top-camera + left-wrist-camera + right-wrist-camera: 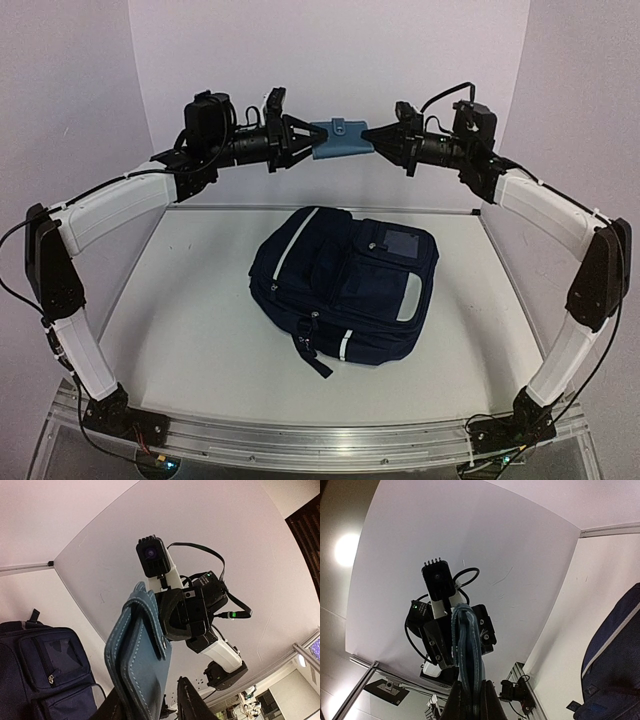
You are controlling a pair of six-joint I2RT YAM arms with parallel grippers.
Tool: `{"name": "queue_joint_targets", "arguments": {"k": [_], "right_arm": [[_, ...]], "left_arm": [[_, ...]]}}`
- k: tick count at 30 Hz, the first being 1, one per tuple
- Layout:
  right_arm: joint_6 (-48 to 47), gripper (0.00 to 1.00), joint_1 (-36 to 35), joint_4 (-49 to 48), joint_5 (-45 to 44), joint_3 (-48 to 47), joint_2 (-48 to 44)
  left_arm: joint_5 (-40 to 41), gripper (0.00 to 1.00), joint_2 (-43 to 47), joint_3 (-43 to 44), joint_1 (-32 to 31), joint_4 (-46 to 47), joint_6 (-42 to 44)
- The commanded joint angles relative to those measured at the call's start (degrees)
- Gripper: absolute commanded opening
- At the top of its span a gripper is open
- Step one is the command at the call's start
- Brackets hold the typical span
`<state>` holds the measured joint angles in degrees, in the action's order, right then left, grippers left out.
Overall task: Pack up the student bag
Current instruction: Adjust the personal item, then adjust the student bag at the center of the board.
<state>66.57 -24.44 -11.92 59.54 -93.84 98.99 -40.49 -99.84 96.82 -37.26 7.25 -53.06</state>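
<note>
Bag (345, 285) lies flat mid-worktop (180, 330), between the two arm bases, pocket side up, with a dark strap loop (312, 352) at its near edge. Left arm (110, 210) reaches up and inward. The left jaws straddle the left end of a blue wallet (340, 138), which hangs in the air above and behind the bag. Left wrist view: one finger (116, 707) lies against one face of the wallet and the other (192, 700) sits just beside the opposite face. The jaws are partly closed around it, but I cannot tell whether they press. The right jaws are closed on the wallet's right end; in the right wrist view its stitched edge runs down into the grip. Right arm (545, 205) mirrors the left. The wallet is well apart from the bag. Handling, judged: soft fabric with no stiff frame showing, so it should slump and fold if lifted at one point, and a mouth would not stay open unaided. The cloth looks grippy rather than slick. Weight is likely modest, but I cannot tell how full it is. No open compartment shows from above. Best holds are the strap loop for dragging or lifting, and a zip pull (52, 679) or a pinch of fabric beside a zip for opening. One arm would likely need to pin the bag while the other pulls.
</note>
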Motion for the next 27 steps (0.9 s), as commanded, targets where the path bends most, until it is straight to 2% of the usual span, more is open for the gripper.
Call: {"name": "queue_joint_targets", "arguments": {"k": [1,4,5,6,9,10,12,13,18,22,27], "right_arm": [[1.9,0.00,-0.8,-3.1,1.7,1.0,-2.4],[1.8,0.00,-0.8,-2.9,2.0,1.5,-2.6],[1.4,0.05,-0.8,-2.7,2.0,1.8,-2.8],[0.7,0.12,-0.7,-2.4,1.9,2.2,-3.1],[-3.7,0.48,0.2,1.9,0.9,4.7,-5.0],[-6.4,0.56,0.9,5.7,-0.6,5.6,-5.7],[-8.7,0.64,3.0,7.7,-2.7,9.3,-8.0],[-10.9,0.65,3.6,9.9,-3.5,10.4,-9.3],[-33.9,0.62,4.1,37.1,-13.9,11.6,-14.8],[-39.7,0.60,3.9,47.5,-21.1,12.7,-16.7],[-42.4,0.56,0.7,52.9,-26.7,13.1,-18.2]], "left_arm": [[-1.1,0.28,-0.1,0.8,-0.3,8.5,-2.3],[-0.4,0.12,0.2,0.3,-0.3,8.2,-2.7],[-0.1,0.09,0.4,0.5,-0.3,7.1,-2.4],[0.1,0.05,0.5,1.0,-0.3,5.1,-2.0],[-0.8,0.00,-0.5,6.7,-1.1,-11.1,3.0],[-1.1,0.00,-1.3,9.6,-1.9,-16.7,6.5],[-1.3,0.00,-2.0,12.2,-3.3,-27.2,11.4],[-1.3,0.00,-1.5,11.9,-3.9,-29.6,12.1],[0.0,0.00,1.2,7.6,-6.3,-37.6,15.3],[1.1,0.00,1.2,5.0,-6.9,-40.8,15.0],[4.8,0.00,0.3,4.2,-6.9,-45.7,15.6]]}}
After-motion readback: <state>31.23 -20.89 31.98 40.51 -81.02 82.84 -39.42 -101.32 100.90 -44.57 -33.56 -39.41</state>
